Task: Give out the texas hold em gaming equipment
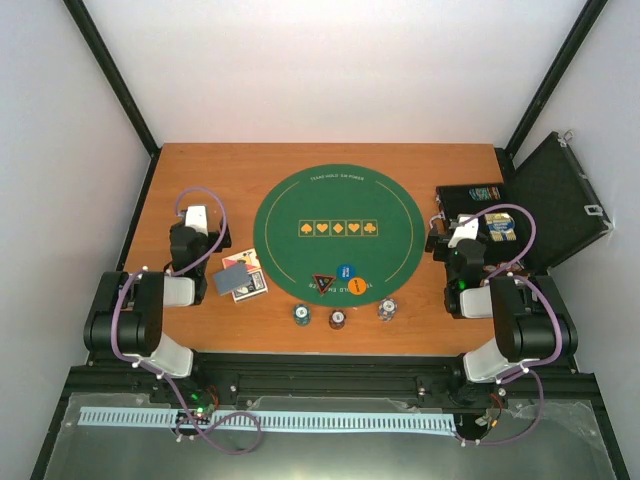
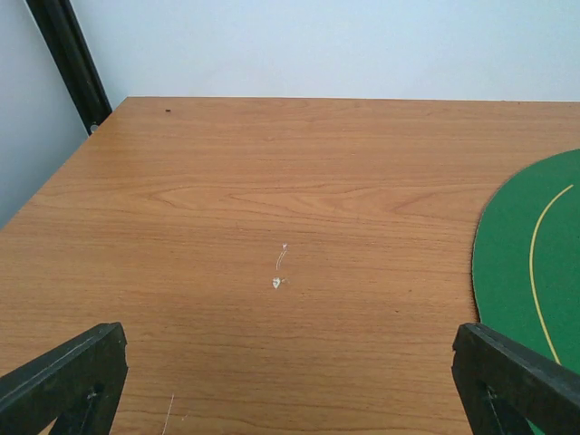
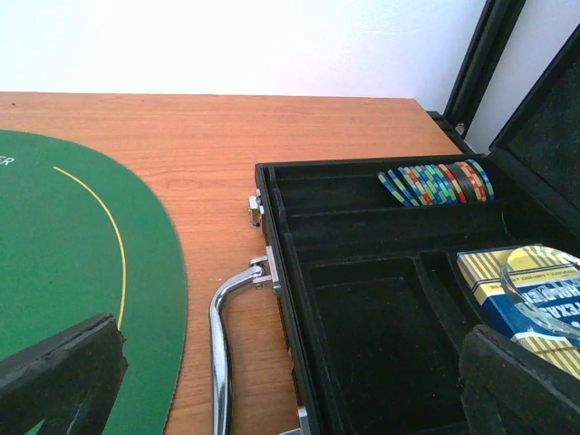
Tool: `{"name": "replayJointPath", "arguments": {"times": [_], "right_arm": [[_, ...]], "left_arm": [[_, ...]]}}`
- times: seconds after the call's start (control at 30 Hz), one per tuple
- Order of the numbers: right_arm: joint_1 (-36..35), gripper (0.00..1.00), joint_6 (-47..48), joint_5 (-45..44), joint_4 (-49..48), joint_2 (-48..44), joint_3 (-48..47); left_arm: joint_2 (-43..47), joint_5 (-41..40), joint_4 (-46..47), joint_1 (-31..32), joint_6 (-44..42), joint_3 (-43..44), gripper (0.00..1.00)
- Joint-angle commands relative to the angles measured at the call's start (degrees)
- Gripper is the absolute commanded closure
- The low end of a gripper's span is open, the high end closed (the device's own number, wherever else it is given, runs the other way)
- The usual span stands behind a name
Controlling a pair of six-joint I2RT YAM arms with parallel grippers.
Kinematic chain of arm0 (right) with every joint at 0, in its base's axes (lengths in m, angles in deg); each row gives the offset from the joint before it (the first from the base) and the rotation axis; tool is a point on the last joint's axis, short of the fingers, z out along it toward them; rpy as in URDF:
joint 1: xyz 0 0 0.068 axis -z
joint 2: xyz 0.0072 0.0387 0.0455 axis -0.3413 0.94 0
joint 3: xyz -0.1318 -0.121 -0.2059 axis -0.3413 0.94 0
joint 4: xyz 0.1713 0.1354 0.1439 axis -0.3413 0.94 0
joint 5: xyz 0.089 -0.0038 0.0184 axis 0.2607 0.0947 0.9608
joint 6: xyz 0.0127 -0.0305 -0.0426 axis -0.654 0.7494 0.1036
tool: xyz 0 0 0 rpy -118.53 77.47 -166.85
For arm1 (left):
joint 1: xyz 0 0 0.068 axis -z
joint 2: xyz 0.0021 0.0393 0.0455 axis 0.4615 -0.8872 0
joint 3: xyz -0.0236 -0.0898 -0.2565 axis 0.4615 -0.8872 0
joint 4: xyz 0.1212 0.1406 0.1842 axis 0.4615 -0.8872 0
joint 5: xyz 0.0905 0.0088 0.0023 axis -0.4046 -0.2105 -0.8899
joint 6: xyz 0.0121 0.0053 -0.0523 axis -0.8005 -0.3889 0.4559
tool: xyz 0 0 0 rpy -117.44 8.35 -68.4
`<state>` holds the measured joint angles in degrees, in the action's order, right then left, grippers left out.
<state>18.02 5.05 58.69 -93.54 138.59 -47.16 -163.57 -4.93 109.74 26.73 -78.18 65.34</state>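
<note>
The left end effector (image 2: 290, 372) is spread wide and holds nothing; its wrist camera shows only bare desk (image 2: 272, 181) ahead and the edge of the green felt mat (image 2: 535, 272) off to its right. The loose playing cards (image 1: 240, 276) lie behind it and to its right, just beside the mat's near-left edge and outside its own view. From above I cannot tell whether they are a few fanned cards or a small pile. On the near part of the mat sit the triangular marker (image 1: 322, 285), the blue disc (image 1: 345, 271) and the orange disc (image 1: 359, 287), close together, with three short poker chip stacks (image 1: 338, 319) on the desk just nearer than the mat's edge, roughly midway between the arms. The right end effector (image 3: 290, 381) is likewise fully released and touches nothing. It faces the open black case (image 3: 299, 227), whose chrome handle (image 3: 222, 335) lies just ahead of it and slightly left. The row of chips (image 3: 435, 184) stands on edge in the far slot, ahead and to its right, its long axis running across the fingers' line of approach. A boxed deck (image 3: 521, 290) sits close on its right in the near compartment. The right arm is plainly the nearer for anything left in the case, so the next pick probably needs a reach forward and rightward over the case wall.
</note>
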Motion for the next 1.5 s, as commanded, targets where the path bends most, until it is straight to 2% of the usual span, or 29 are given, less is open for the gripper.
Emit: {"name": "replayJointPath", "arguments": {"times": [0.0,0.4,0.43,0.5,0.53,0.57,0.7,0.73,0.77,0.8,0.9,0.93,1.0,1.07,1.13,1.27,1.47], "right_arm": [[0.53,0.00,0.35,0.13,-2.64,-0.05,-0.67],[0.70,0.00,0.21,0.44,-2.66,-0.08,-0.73],[0.70,0.00,-0.66,-1.71,-1.32,-0.67,-1.05],[1.23,0.00,-5.43,-9.32,11.08,-5.53,-5.30],[3.08,0.00,-7.76,-9.48,18.30,-6.92,-8.44],[5.03,0.00,-9.29,-4.95,22.50,-8.50,-10.24],[6.80,0.00,-10.38,-1.96,23.74,-19.22,-9.80],[6.79,0.00,-10.65,-2.09,26.56,-21.29,-11.26],[6.77,0.00,-10.71,-2.34,32.26,-22.14,-15.97],[6.77,0.00,-12.22,-3.51,42.24,-21.79,-20.99],[6.99,0.00,-19.20,-8.59,60.42,-16.60,-35.46],[7.54,0.00,-21.03,-6.80,65.05,-15.83,-37.78],[9.70,0.00,-24.67,3.08,65.52,-16.89,-38.03],[8.63,0.00,-25.64,12.06,65.39,-17.72,-38.14],[1.78,0.00,-23.34,12.33,69.08,-16.45,-40.56],[-19.84,0.00,-18.74,1.14,76.26,-13.25,-44.15],[-44.52,0.03,-24.62,-9.61,83.82,-4.11,-48.60]], "left_arm": [[0.31,-0.34,0.62,-0.30,0.83,0.70,0.00],[0.93,0.96,-0.47,-0.44,0.56,1.16,0.00],[2.09,1.22,-4.77,-0.47,0.36,2.81,0.00],[4.11,4.08,-21.58,-0.50,-1.71,11.17,0.00],[4.22,5.77,-29.12,-0.51,-2.96,15.35,0.00],[4.34,7.36,-34.94,-0.60,-3.66,18.69,0.00],[8.13,15.49,-51.96,-1.51,-5.67,26.90,0.00],[9.22,17.11,-56.37,-1.65,-6.01,29.02,0.00],[10.05,18.84,-60.88,-1.96,-6.34,31.39,0.00],[10.59,21.22,-67.50,-2.60,-6.95,34.03,0.00],[11.02,28.14,-81.09,-5.86,-7.43,41.86,0.00],[11.25,30.53,-84.53,-7.17,-7.55,43.73,0.00],[12.88,31.78,-89.21,-9.47,-7.94,46.35,0.00],[15.26,30.47,-92.00,-10.72,-9.52,47.31,0.00],[17.67,28.26,-94.10,-10.91,-11.60,47.28,0.00],[20.02,26.73,-99.57,-11.03,-13.94,47.86,0.00],[20.75,26.83,-105.81,-11.02,-18.24,47.84,0.00]]}}
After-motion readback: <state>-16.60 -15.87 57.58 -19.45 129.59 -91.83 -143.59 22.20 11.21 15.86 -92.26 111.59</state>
